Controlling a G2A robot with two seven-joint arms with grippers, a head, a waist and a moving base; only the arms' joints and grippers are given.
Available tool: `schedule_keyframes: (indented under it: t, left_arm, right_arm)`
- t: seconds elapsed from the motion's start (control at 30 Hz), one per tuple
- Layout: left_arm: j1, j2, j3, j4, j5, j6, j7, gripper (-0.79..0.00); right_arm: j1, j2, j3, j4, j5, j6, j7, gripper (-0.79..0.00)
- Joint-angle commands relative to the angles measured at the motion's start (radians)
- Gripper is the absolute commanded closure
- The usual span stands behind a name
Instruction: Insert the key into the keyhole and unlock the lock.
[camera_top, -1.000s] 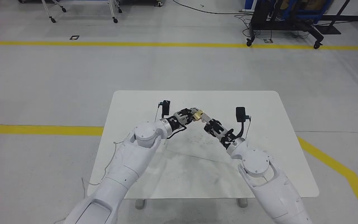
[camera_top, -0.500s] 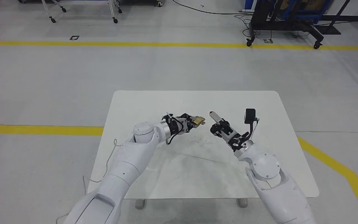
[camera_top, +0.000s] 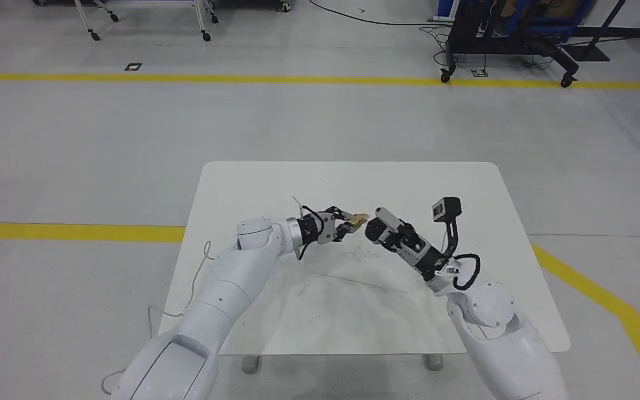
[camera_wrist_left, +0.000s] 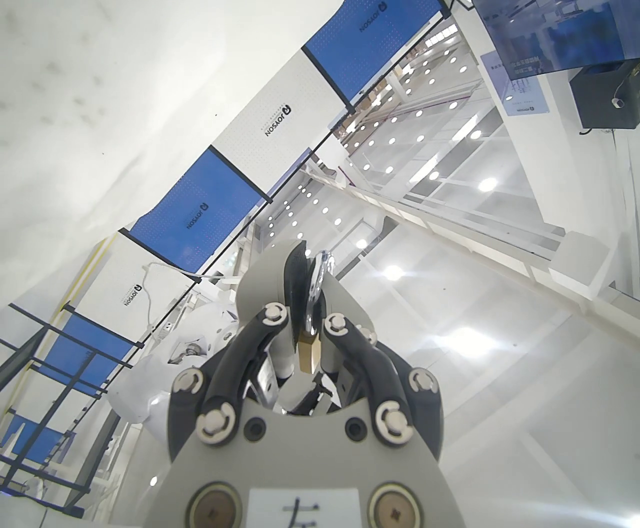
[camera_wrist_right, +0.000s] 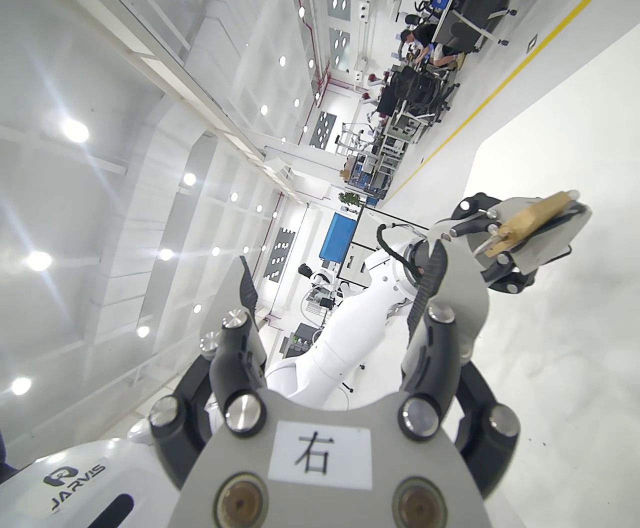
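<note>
Left gripper (camera_top: 338, 222) sits over the middle of the table (camera_top: 250, 190), its fingers closed tight on the brass lock (camera_top: 352, 214). The lock is gripped by its shackle and held clear of the tabletop, with one end pointing right toward the other arm. The left wrist view shows the silver shackle (camera_wrist_left: 317, 280) pinched edge-on between the pads.

A second ago both grippers met at the lock. Half a second ago the right one had pulled off to the right, leaving a plain gap, while the lock stayed in the left gripper's hold. Now the right gripper (camera_top: 378, 224) has come back in and sits just beside the lock's free end, not touching it. Its fingers are spread wide with nothing between them.

I cannot make out the key, in the right gripper or at the lock. My guess is that the right arm is lining up for another go at the lock, and nothing shows the shackle sprung, so I would not call it unlocked yet.
</note>
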Motion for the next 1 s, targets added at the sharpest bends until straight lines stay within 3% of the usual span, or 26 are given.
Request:
schedule_keyframes:
  t: [0.0,0.23,0.4,0.57,0.73,0.97]
  left_arm:
    - [-0.002,-0.001,0.003,0.003,0.001,-0.003,-0.007,0.000]
    - [-0.001,-0.001,0.005,0.006,-0.001,-0.036,-0.045,0.000]
    - [-0.001,0.001,0.001,-0.002,0.008,-0.071,-0.044,0.000]
    - [0.006,0.004,-0.011,-0.017,0.012,-0.123,-0.018,0.000]
    - [0.026,0.011,-0.022,-0.064,0.081,-0.282,0.093,0.000]
    - [0.090,0.030,-0.026,-0.198,0.281,-0.510,0.284,0.000]
  right_arm:
    - [0.015,-0.001,-0.011,0.004,-0.013,0.013,-0.003,-0.751]
    - [0.081,-0.011,-0.059,0.073,-0.039,0.077,-0.045,-0.708]
    - [0.074,-0.013,-0.063,0.065,-0.032,0.057,-0.054,-0.785]
    - [0.036,-0.008,-0.032,0.028,-0.002,0.026,-0.034,-0.785]
    - [0.036,-0.008,-0.032,0.028,-0.002,0.026,-0.034,-0.785]
    - [0.031,-0.010,-0.042,0.028,0.040,0.041,-0.022,-0.785]
